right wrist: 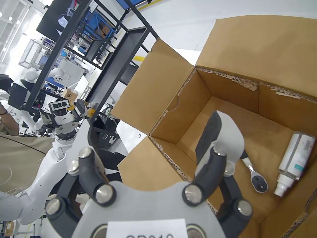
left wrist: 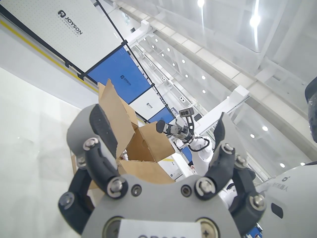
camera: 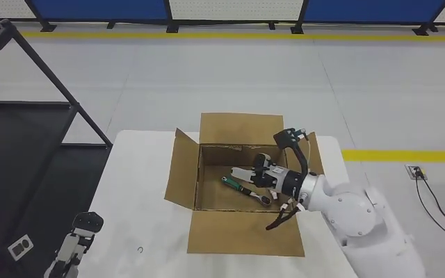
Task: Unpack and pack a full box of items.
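Logged a logo and dark wordmark on the white wall panel (left wrist: 49, 18). I saw the same mark, smaller, on the blue panel (left wrist: 118, 75) and the farther white panel (left wrist: 146, 101). White sticker (left wrist: 158, 230) below the left gripper (left wrist: 161, 122): characters cropped, unreadable. Second sticker (right wrist: 148, 229) below the right gripper (right wrist: 151, 127): likewise. The bottle (right wrist: 296, 159) carried a barcode and a teal band, print too small for me.
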Robot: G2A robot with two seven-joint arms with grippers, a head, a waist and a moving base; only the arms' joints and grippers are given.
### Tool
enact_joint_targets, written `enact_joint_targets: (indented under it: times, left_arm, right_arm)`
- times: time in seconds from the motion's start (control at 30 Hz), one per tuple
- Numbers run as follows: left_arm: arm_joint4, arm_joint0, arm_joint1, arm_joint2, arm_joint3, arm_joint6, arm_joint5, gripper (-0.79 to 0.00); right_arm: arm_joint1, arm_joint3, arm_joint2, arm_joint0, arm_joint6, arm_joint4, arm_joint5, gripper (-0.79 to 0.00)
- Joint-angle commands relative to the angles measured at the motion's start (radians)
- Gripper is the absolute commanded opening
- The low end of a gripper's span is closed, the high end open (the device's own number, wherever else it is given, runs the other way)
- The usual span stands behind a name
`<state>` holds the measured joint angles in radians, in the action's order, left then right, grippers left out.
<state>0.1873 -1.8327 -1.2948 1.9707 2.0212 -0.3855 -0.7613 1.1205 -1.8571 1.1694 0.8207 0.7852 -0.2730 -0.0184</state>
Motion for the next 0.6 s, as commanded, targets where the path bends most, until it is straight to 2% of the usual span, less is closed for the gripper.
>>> enact_joint_targets:
  times: [0.0, 0.03, 0.1, 0.2, 0.3, 0.37, 0.57]
  left_arm:
    - [0.000, 0.000, 0.000, 0.000, 0.000, 0.000, 0.000, 0.000]
    - [0.000, 0.000, 0.000, 0.000, 0.000, 0.000, 0.000, 0.000]
    - [0.000, 0.000, 0.000, 0.000, 0.000, 0.000, 0.000, 0.000]
    - [0.000, 0.000, 0.000, 0.000, 0.000, 0.000, 0.000, 0.000]
    - [0.017, 0.014, 0.000, 0.003, 0.012, 0.026, 0.045, 0.000]
    - [0.038, 0.014, 0.001, 0.005, 0.018, 0.024, 0.059, 0.000]
    - [0.090, 0.000, 0.003, 0.018, 0.031, 0.010, 0.064, 0.000]
  right_arm:
    - [0.000, 0.000, 0.000, 0.000, 0.000, 0.000, 0.000, 0.000]
    - [0.000, -0.007, -0.003, 0.000, -0.003, 0.003, 0.014, 0.000]
    - [0.003, 0.001, -0.022, 0.000, 0.004, 0.041, 0.123, 0.000]
    - [0.009, 0.065, -0.081, -0.078, 0.068, -0.015, 0.188, 0.000]
    - [0.026, 0.144, -0.174, -0.186, 0.143, -0.091, 0.178, 0.000]
    - [0.041, 0.207, -0.247, -0.265, 0.194, -0.174, 0.136, 0.000]
    - [0.103, 0.418, -0.450, -0.463, 0.311, -0.322, 0.095, 0.000]
